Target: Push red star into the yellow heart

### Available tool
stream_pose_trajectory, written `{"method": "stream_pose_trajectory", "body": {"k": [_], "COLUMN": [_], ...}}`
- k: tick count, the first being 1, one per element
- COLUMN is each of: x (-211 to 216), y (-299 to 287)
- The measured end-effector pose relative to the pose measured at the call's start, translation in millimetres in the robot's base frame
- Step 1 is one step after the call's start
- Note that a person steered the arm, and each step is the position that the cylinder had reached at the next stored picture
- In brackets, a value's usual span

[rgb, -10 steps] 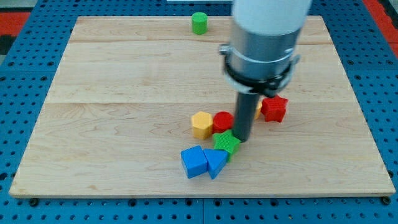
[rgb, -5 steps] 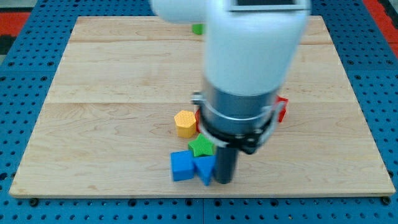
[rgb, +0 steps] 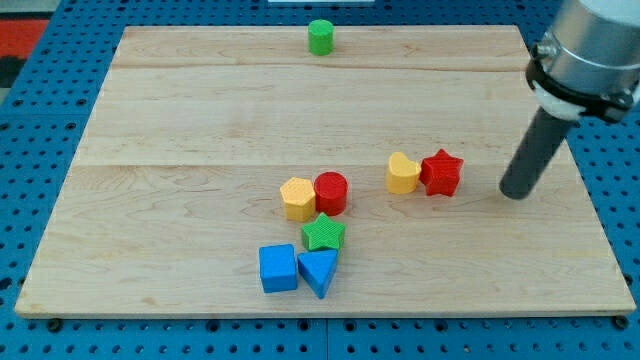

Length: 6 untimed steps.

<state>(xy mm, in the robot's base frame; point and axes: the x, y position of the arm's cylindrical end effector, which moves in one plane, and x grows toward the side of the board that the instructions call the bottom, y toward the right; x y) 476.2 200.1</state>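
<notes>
On the right half of the board, the red star (rgb: 441, 172) sits right up against the yellow heart (rgb: 403, 173), on the heart's right side. They look like they are touching, so I think my job is nearly done or done.

A moment ago my arm was low in the middle, down by the blue blocks. Now my tip (rgb: 516, 193) has jumped over to the right of the star, near it but not touching. I have no claw, only a rod. One push to the left from here would press the star in tighter.

The yellow hexagon (rgb: 297, 198), red cylinder (rgb: 331, 192), green star (rgb: 323, 234), blue cube (rgb: 278, 268) and blue triangle (rgb: 319, 271) slid left a little. The green cylinder (rgb: 320, 37) stayed up top.
</notes>
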Motion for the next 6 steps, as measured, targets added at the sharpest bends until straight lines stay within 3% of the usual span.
{"method": "stream_pose_trajectory", "body": {"k": [3,5,6], "x": [-26.3,-101.8,-112.8], "y": [-194.7,-160.6,-194.4]}}
